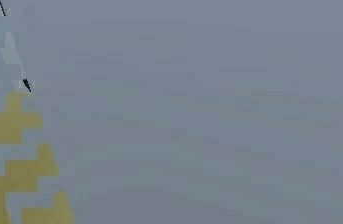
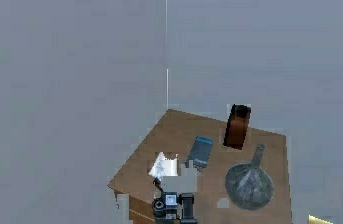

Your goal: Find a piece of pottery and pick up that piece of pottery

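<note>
End effector [image 2: 163,207] is at the desk's [image 2: 275,150] near edge, with paper [image 2: 164,164] just behind it. You cannot tell how its fingers stand or whether it holds anything. Beyond the paper lies a blue-grey box [image 2: 200,152]. The task's thing is judged to be the grey vase [image 2: 249,184], on the desk toward the arm side view's right of the box, with a wide belly and a narrow neck rising from it. Treat it as stiff, brittle, probably smooth and fairly heavy. You should take it at the neck and lift gently. Farthest, toward the corner, stands a brown item [image 2: 238,127], kind undetermined
</note>
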You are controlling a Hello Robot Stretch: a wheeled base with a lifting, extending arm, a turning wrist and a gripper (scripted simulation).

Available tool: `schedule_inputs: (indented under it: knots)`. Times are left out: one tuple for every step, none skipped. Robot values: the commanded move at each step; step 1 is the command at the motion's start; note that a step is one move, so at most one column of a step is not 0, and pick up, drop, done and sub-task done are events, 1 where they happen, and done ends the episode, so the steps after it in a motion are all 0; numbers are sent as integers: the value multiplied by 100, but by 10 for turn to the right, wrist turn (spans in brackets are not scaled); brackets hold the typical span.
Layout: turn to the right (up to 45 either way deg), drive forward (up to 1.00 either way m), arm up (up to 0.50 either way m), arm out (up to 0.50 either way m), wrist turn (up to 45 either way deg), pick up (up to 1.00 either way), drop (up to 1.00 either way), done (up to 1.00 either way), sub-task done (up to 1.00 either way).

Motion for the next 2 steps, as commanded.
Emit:
schedule_inputs:
  knots:
    - [0,0,0,0,0,100,0,0,0]
    - [0,0,10,0,0,0,0,0,0]
